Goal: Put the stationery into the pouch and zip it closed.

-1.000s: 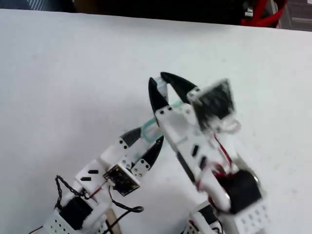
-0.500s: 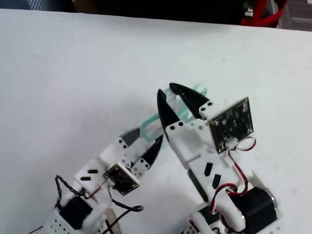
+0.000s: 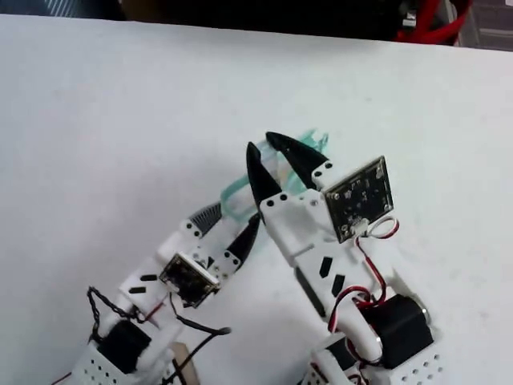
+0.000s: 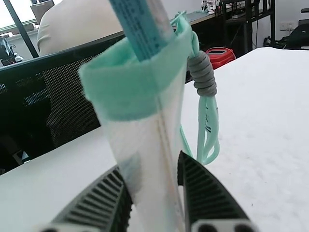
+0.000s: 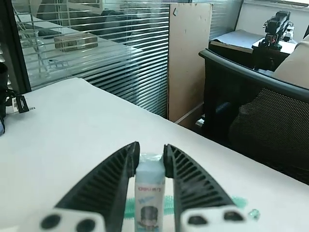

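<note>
Roughly mid-task: one item gripped, zip open.
Left gripper (image 4: 152, 169) has its fingers clamped on the translucent, mint-trimmed pouch (image 4: 140, 96), holding it upright at the white table (image 3: 120, 120). The right gripper's white-blue stick reaches into the open mouth, and the grey-beaded zip cord (image 4: 205, 121) hangs beside it. Right gripper (image 5: 150, 147), just beside the pouch mouth in the high view, has its fingers clamped on a small white-blue stick (image 5: 149, 188), probably glue or an eraser. Judged remaining: drop the stick in, pull the zip shut.
</note>
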Robot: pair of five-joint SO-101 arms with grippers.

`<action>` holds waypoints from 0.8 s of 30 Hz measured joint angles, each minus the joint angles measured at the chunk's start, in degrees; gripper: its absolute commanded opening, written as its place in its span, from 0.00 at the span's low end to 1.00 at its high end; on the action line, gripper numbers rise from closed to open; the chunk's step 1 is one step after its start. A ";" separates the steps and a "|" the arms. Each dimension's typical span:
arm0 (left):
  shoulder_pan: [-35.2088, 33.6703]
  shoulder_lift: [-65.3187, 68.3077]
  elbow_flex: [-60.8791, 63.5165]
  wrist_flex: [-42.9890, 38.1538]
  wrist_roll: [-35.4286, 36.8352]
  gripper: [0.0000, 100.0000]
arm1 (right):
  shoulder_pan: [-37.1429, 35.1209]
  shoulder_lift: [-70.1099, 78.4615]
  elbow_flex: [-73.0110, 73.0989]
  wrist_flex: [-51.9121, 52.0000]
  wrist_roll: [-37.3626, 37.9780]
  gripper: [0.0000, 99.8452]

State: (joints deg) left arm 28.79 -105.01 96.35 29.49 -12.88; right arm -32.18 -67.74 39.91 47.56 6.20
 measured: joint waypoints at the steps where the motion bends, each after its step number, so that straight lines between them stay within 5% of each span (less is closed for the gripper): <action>1: -0.09 0.00 0.00 0.00 0.00 0.11 | 0.00 -0.09 0.62 -0.09 -0.09 0.02; 12: -0.09 0.00 0.00 0.00 0.70 0.11 | 0.00 -0.09 3.60 -4.48 -0.09 0.02; 18: 0.88 0.00 0.26 0.00 6.51 0.23 | 0.00 -0.09 8.88 -12.13 -0.09 0.02; 24: 0.26 0.97 0.79 0.79 7.21 0.23 | 0.18 -0.09 12.75 -12.22 -0.09 0.02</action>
State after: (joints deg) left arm 29.05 -104.04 97.14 30.29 -5.67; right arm -32.00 -67.82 52.66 35.34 6.11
